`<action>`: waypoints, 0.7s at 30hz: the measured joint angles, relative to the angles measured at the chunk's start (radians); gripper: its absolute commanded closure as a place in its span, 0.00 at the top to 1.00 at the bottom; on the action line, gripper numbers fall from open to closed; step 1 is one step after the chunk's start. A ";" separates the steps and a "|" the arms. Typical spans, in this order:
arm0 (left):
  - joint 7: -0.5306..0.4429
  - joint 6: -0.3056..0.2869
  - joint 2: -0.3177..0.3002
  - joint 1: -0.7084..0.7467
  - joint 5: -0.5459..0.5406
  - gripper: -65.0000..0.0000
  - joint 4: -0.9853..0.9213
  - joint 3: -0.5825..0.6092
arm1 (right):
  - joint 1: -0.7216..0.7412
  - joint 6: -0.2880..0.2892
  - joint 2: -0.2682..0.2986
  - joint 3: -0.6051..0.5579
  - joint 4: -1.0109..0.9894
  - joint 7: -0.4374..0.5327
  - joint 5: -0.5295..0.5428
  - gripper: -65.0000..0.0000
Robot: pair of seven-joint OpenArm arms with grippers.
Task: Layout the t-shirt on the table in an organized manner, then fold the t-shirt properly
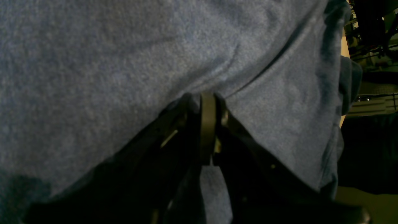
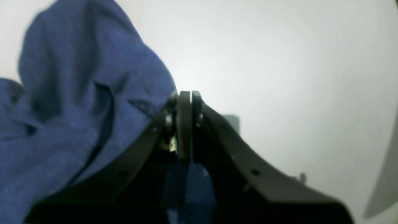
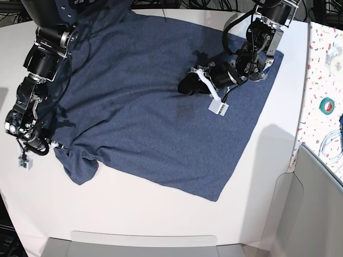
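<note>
across the worktop (image 3: 139,214), under both grippers
with t-shirt (image 3: 171,134) below narrowly parted left gripper (image 1: 200,98), beside shut right gripper (image 2: 185,95); cannot tell any hold

In the base view, looking down from high above, over the dark navy-blue cloth t-shirt (image 3: 171,139) and smooth matte white tabletop (image 3: 150,214). In the left wrist view, facing the cloth slantwise, very near. In the right wrist view, looking closely downward, sharing cloth edge and tabletop with the base view.

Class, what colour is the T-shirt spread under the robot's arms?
Navy blue; the T-shirt shows it best in the base view.
</note>
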 measured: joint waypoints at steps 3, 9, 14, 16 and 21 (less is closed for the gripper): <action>0.001 0.000 0.000 0.000 0.000 0.08 0.000 0.000 | -0.011 0.001 -0.012 -0.029 -0.076 0.039 0.002 0.00; 0.000 0.003 0.000 0.000 0.000 0.08 0.000 0.000 | 0.001 0.003 0.003 -0.097 -0.211 0.233 0.008 0.00; -0.001 0.004 0.000 0.000 0.000 0.08 0.000 0.000 | 0.052 0.014 0.020 -0.106 -0.307 0.319 -0.056 0.00; -0.005 0.003 0.000 0.006 0.000 0.08 0.000 -0.001 | 0.074 0.014 0.022 -0.106 -0.328 0.325 -0.126 0.00; -0.009 -0.008 0.000 0.009 0.000 0.08 -0.015 -0.001 | 0.124 0.011 0.017 -0.107 -0.343 0.302 -0.314 0.00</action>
